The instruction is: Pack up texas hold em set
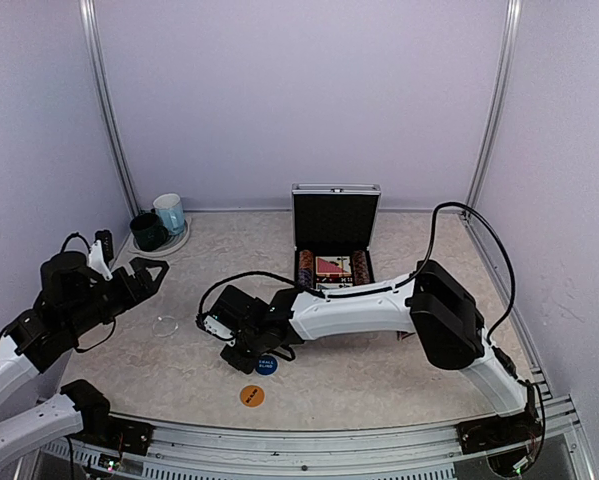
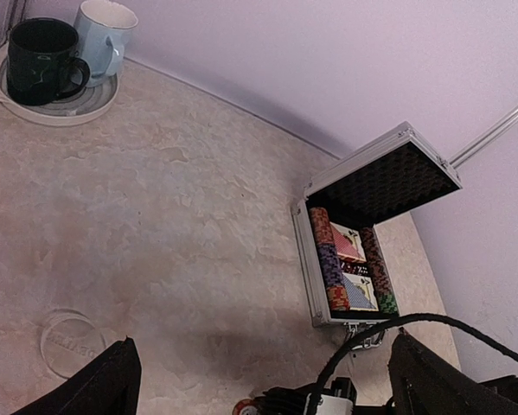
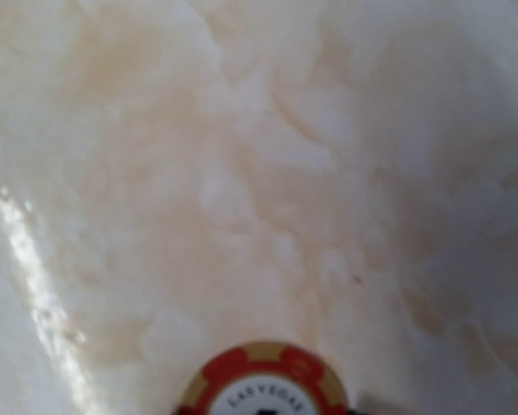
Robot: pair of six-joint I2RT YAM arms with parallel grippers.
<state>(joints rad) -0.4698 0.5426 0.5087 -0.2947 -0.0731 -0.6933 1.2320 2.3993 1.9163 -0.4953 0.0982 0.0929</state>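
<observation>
Top view: silver case (image 1: 335, 232) open at far centre, chip stacks (image 1: 305, 268) and card decks (image 1: 333, 267) inside. Blue button (image 1: 266, 365) and orange button (image 1: 252, 396) lie nearer. Right gripper (image 1: 236, 350) is low, just left of the blue button, jaw state unclear. Left gripper (image 1: 150, 274) spread wide, nothing in it. Left wrist: fingers (image 2: 99, 389) wide apart, case to the right, mugs (image 2: 60, 56) far left. Right wrist: red chip (image 3: 263, 385) at bottom edge, can't tell if held.

Look to the far left corner of your marbled beige table (image 1: 359, 375): a dark green mug (image 1: 147, 231) and a light blue mug (image 1: 169, 213) stand upright, side by side, on a round white tray (image 1: 184, 241). Pale lilac walls (image 1: 299, 90) surround the table.
</observation>
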